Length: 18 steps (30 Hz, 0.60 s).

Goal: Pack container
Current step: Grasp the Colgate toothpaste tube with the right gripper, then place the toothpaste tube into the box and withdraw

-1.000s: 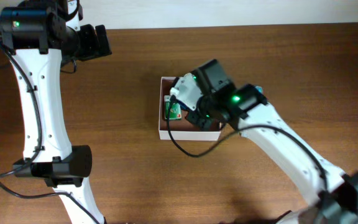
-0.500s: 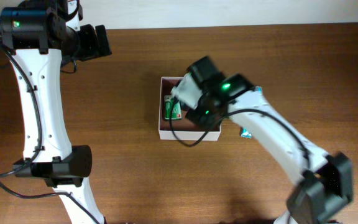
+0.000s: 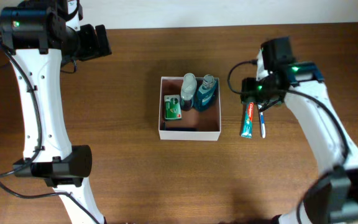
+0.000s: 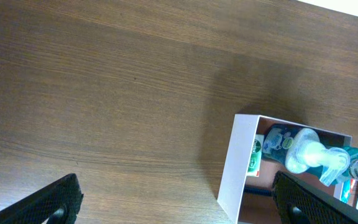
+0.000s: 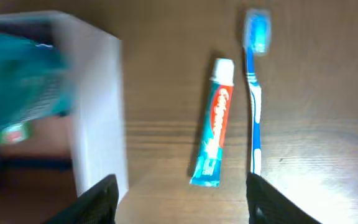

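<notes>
Hovering over the table [image 3: 129, 162] now, my right gripper [image 5: 182, 202] has its jaws part open and nothing between them. Both fingers frame the bottom of my wrist view. Right ahead of them lie 2 things not yet packed: the toothpaste tube [image 5: 213, 124] and, just beside it on the far side from the box, the toothbrush [image 5: 255, 93]. They lie roughly parallel on the bare wood, close together, though I cannot tell if they touch.

The container [image 3: 189, 134] sits mid-table, just beside the toothpaste, its white wall filling the left of my wrist view. It is already partly filled. I count a green packet [image 3: 173, 107] against the left wall and a pale bottle [image 3: 189, 87] and a blue bottle [image 3: 207, 93] standing along the back. There is also a dark item [image 3: 180, 128] near the front wall, which is too shadowed to name. That makes 4 in and 2 out, so I judge the job past halfway.

My left gripper [image 4: 176, 199] is parked well away at the far corner of the table, jaws open and empty, with the container only at the edge of its view.

What is left looks like the toothpaste, then the toothbrush. The floor space beside the bottles seems enough for both.
</notes>
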Motion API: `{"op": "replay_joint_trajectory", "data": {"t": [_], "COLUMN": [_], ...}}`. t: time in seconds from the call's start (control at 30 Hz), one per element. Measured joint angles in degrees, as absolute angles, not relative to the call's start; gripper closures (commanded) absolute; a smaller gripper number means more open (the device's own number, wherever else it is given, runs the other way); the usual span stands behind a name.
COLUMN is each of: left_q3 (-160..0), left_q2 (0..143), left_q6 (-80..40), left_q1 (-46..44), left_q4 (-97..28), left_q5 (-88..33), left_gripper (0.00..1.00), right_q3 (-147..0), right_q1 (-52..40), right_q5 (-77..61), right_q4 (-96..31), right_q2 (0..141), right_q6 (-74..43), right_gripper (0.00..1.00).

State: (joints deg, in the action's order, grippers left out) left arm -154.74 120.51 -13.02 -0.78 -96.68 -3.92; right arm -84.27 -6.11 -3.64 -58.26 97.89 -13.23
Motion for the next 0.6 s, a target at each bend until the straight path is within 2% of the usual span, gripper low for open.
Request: {"op": "replay_joint_trajectory", "data": {"t": [0.23,0.33,0.43,0.57,0.6], "left_q3": [-154.74,-154.74,-154.74,-154.74,-154.74], "left_q2": [120.51,120.51,120.51,120.51,120.51], "left_q6": [-13.02,-13.02,-13.02,-13.02,-13.02], "left_q1": [-0.78,-0.78,-0.78,-0.78,-0.78], "left_q4": [-96.66,-96.66,-96.66,-96.66,-96.66], "left_q5": [-3.90,-3.90,-3.90,-3.90,-3.90], "left_gripper": [0.01,0.00,0.01,0.01,0.01], "right_q3": [-79.02,-78.87,-78.87,-79.07,-79.07], "right_q1": [-1.67,-1.26,-1.54,-2.17,-2.35], "right_q5": [-1.89,-1.96,-2.61,-2.57,-2.55], "right_q4": [-53.28,-52.77,-51.72,-51.77,-51.75], "right_q2": [110.72,114.08,116.60,117.08,117.08], "right_q6": [-18.72,-19.49,-19.70,-19.77,-19.73], "right_gripper": [0.39,0.51,0.54,0.54,0.57]}}
